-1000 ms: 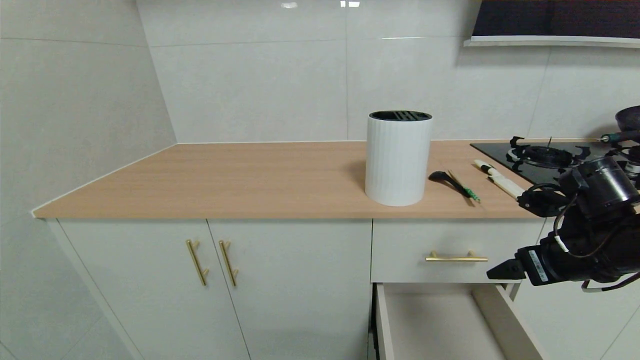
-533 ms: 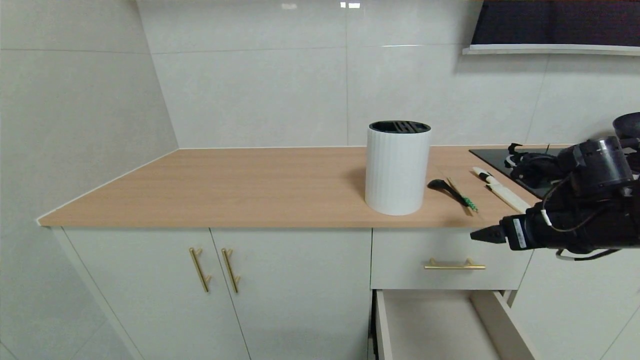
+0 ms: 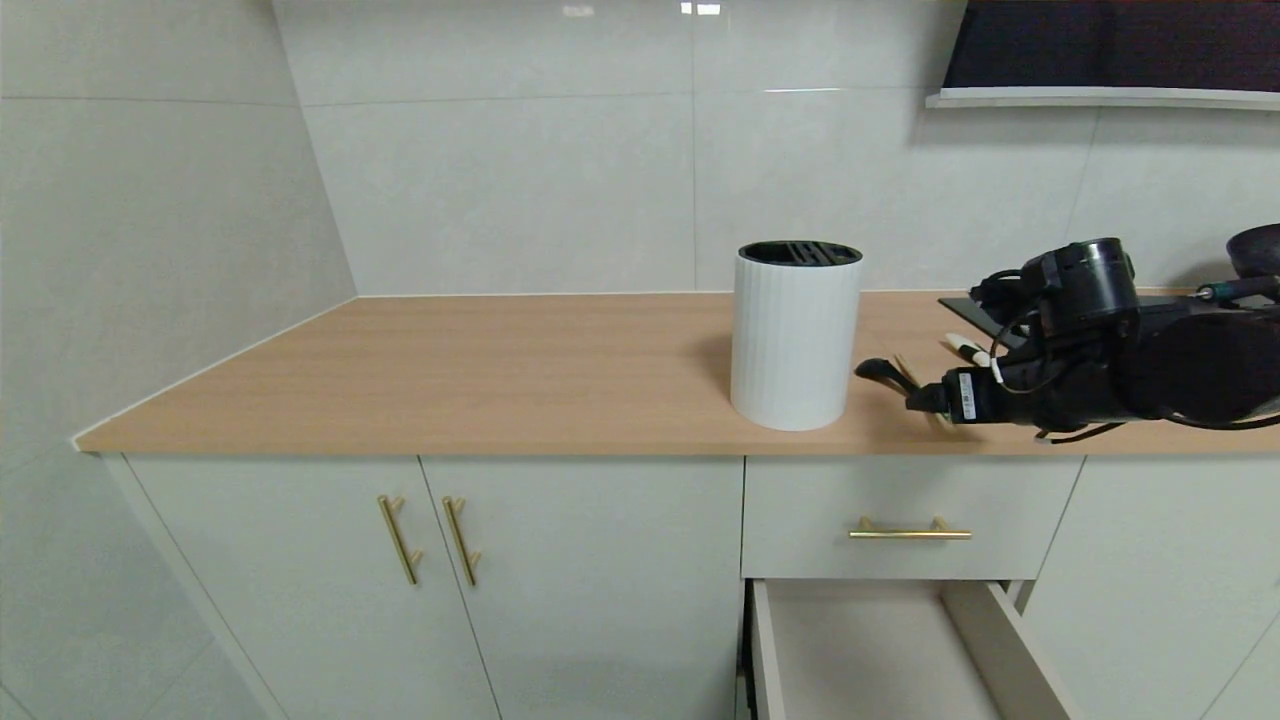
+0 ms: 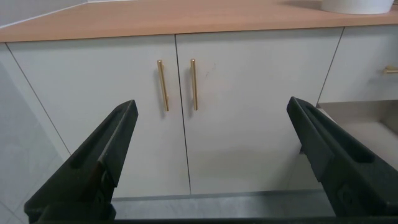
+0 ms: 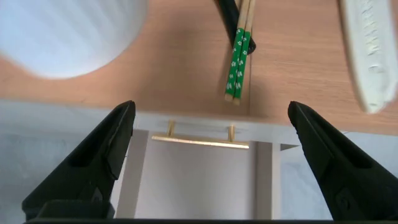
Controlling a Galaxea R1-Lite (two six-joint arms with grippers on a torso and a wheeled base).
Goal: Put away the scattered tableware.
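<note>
While the right gripper (image 3: 918, 400) hangs at the front edge of the countertop (image 3: 500, 370), its fingers are spread wide and hold nothing. The chopsticks (image 5: 239, 56) lie on the countertop just ahead of it, to the right of the holder (image 3: 795, 335), roughly in line with the gap between the fingers. Their long axis runs away from the gripper, green ends nearest the edge, so a closing stroke would cross their thin width (judgement: advance, lower, then close). The right arm is the nearer. The left gripper (image 4: 211, 106), equally wide open and empty, sits low before the cabinet doors (image 4: 249, 124).

- The chopsticks: pale wood, slim, paired side by side, green patterned ends.
- The spoon (image 3: 880, 370): black, glossy, close against them.
- The knife (image 5: 367, 56): cream, ribbed, off to one side.
- The holder: white fluted cylinder, black slotted top.
- The countertop: matte wood grain.
</note>
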